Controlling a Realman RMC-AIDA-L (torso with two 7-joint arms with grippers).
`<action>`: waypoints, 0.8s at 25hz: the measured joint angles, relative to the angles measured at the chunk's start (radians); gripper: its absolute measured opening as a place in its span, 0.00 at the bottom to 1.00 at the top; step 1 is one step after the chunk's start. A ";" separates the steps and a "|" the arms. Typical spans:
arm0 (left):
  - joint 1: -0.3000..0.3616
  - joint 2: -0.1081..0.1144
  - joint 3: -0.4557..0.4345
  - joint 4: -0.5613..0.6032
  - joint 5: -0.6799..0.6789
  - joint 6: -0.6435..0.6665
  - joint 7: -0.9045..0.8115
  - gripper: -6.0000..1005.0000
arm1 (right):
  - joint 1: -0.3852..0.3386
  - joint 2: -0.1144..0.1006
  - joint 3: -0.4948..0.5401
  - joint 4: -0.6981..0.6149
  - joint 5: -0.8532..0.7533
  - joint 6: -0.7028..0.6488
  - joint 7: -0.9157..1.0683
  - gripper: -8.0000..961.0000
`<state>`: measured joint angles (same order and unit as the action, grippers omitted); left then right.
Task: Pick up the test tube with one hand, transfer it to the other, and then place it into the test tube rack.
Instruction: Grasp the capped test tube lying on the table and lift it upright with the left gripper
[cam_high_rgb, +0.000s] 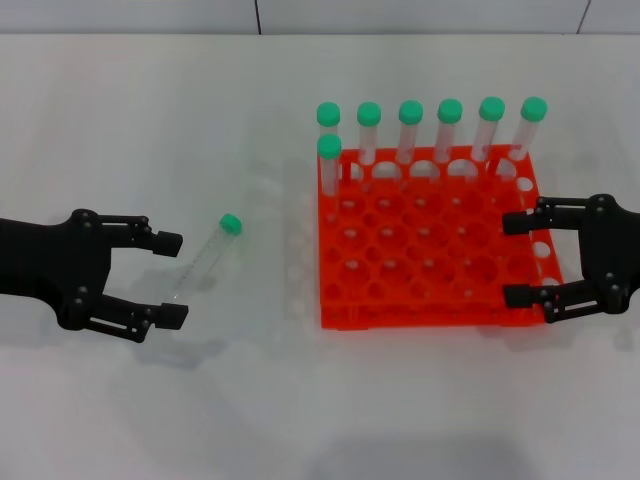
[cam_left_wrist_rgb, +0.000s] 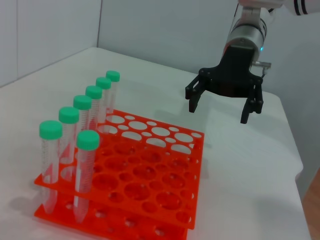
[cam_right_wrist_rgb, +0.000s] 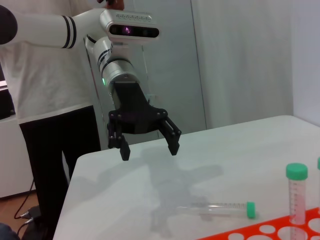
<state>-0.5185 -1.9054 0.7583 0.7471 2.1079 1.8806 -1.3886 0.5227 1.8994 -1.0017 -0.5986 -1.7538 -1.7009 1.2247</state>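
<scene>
Green-capped clear plastic test tube (cam_high_rgb: 207, 256) is lying flat on the white table (cam_high_rgb: 150, 120), left of the orange-red plastic grid rack (cam_high_rgb: 430, 250). So the pickup step hasn't been started yet. The black two-finger left gripper (cam_high_rgb: 170, 279) is held wide apart and empty just beside it, needing a short reach in. The right gripper (cam_high_rgb: 518, 258) hovers spread and empty over the rack's right edge. Six capped tubes (cam_high_rgb: 410, 130) are seated along the far row and a seventh in the row in front of it, nothing's blocked.

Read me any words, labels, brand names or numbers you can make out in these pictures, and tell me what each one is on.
No text can be read in any view.
The lying test tube shows faint graduation marks along its side, too small to read.
The standing tubes bear similar marks, also unreadable.
The test tube rack, left gripper and right gripper show no readable lettering.
</scene>
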 joint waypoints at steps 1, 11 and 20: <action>0.000 0.000 0.000 0.000 0.000 0.000 0.000 0.88 | -0.001 0.000 0.000 0.000 0.000 0.002 -0.001 0.89; 0.007 -0.012 -0.004 0.000 0.000 -0.004 -0.015 0.88 | -0.001 0.003 0.002 -0.004 -0.006 -0.005 -0.004 0.89; 0.008 -0.039 0.002 0.119 0.035 0.002 -0.246 0.88 | -0.013 0.003 0.014 -0.009 0.000 -0.007 -0.007 0.89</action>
<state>-0.5103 -1.9446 0.7605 0.8663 2.1431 1.8821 -1.6350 0.5096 1.9027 -0.9882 -0.6072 -1.7538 -1.7076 1.2174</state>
